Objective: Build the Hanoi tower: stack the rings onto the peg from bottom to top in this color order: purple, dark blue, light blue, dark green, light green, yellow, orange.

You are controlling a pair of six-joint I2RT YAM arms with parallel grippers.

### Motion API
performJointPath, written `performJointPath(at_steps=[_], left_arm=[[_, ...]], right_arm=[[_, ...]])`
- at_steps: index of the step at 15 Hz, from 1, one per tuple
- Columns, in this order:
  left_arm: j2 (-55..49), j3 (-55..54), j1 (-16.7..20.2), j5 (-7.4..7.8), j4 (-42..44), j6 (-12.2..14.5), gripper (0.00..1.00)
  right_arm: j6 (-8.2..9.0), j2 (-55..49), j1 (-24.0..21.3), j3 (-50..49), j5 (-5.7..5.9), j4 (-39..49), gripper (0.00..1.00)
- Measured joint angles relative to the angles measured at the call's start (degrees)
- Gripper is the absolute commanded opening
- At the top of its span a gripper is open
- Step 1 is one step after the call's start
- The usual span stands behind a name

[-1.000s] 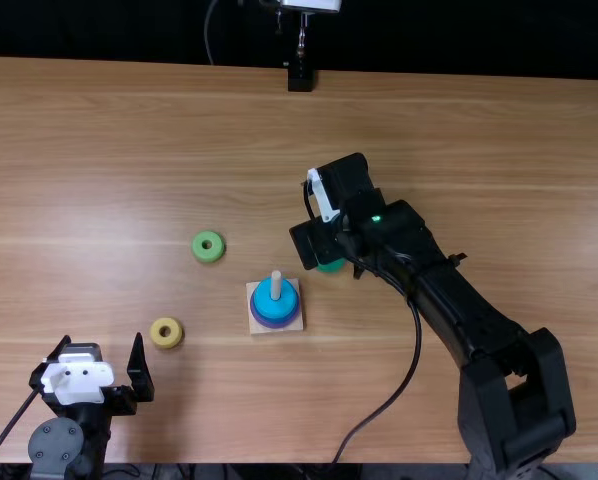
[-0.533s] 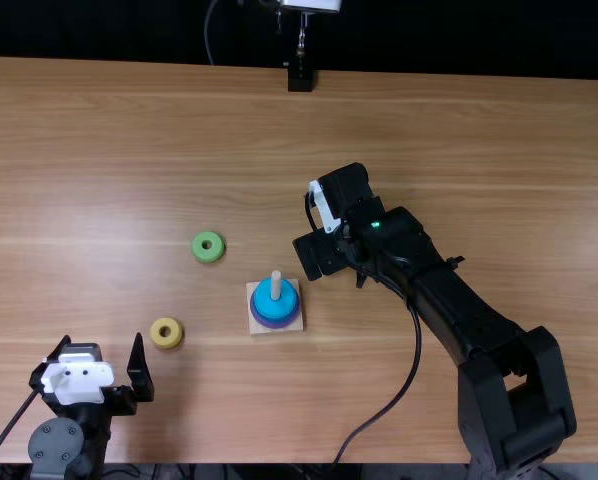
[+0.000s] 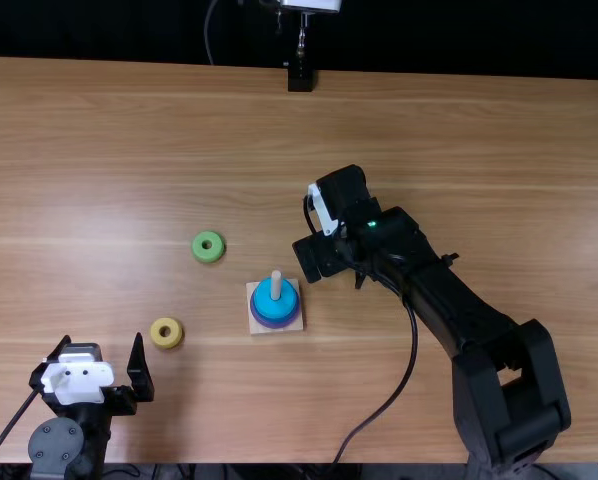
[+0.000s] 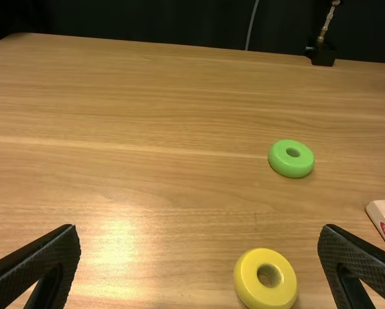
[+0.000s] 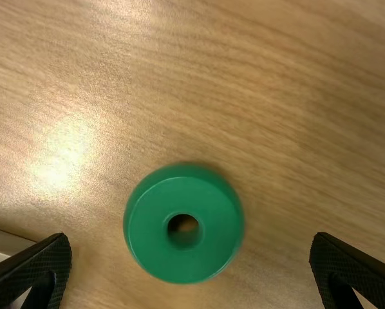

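Right end effector (image 3: pixel 331 232) over 1 ring (image 5: pixel 149 239)

The left arm (image 3: pixel 91 435) is black, with a white plate (image 3: pixel 77 381), a round grey cap (image 3: pixel 56 445) with small screws, and a black cable (image 3: pixel 12 425). The left gripper (image 3: pixel 101 338) has tapering, finely textured black fingers (image 4: pixel 41 257). The black right arm (image 3: pixel 464 305) bears a white bracket (image 3: pixel 322 209) and a small green light (image 3: pixel 372 223).

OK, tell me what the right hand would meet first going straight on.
The right hand would probably meet the dark green ring first, coming down around it with its fingers open; the depth is unclear.
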Motion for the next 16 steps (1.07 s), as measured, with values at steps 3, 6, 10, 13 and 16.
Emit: performJointPath(at_steps=[3, 6, 10, 13, 16], left_arm=[[0.00, 0.00, -0.02, -0.02, -0.02, -0.02, 1.00], [0.00, 0.00, -0.02, 0.00, 0.00, 0.00, 1.00], [0.00, 0.00, -0.02, 0.00, -0.02, 0.00, 1.00], [0.00, 0.00, -0.02, 0.00, -0.02, 0.00, 1.00], [0.00, 0.00, 0.00, 0.00, 0.00, -0.02, 1.00]], right_arm=[[0.02, 0.28, 0.00, -0.04, 0.52, 0.09, 1.00], [-0.02, 3.10, 0.00, -0.04, 2.49, 0.00, 1.00], [0.00, 3.45, 0.02, -0.04, 3.02, -0.07, 1.00], [0.00, 3.45, 0.02, -0.04, 3.23, -0.31, 1.00], [0.00, 3.45, 0.02, -0.04, 3.26, -0.42, 1.00]])
